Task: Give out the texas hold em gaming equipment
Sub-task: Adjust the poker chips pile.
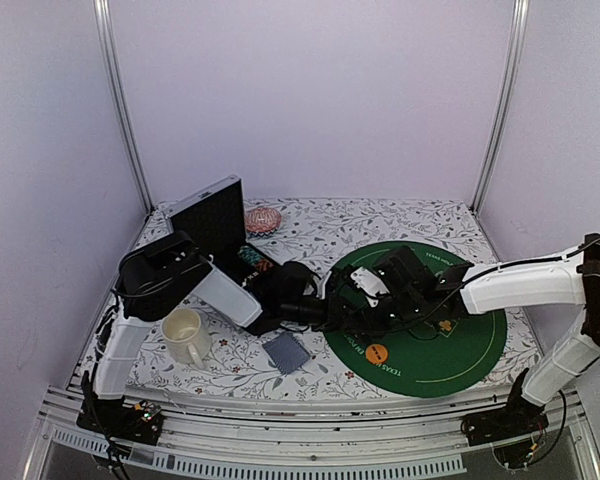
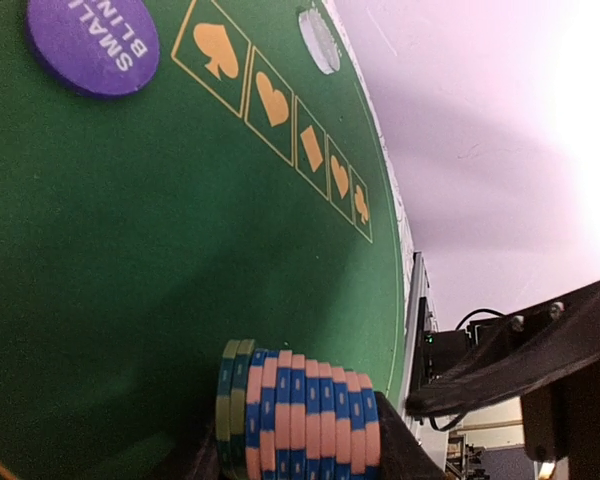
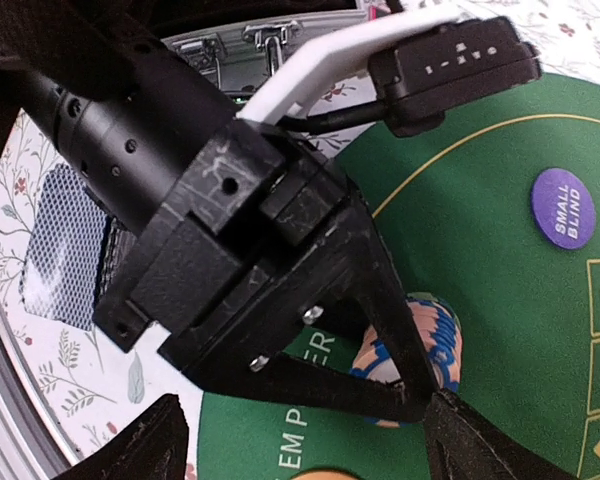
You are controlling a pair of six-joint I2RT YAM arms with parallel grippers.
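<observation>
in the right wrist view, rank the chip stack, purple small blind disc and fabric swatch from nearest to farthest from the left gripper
1. chip stack: clamped in the left gripper
2. purple small blind disc: upper right, on the green mat
3. fabric swatch: far left, on the floral cloth

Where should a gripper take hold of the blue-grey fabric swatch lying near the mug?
Probably by a pinch of the fabric, coming straight down from above with the wrist turned to match. It lies flat and thin on the flowered cloth, skewed diagonally to its near edge.
</observation>
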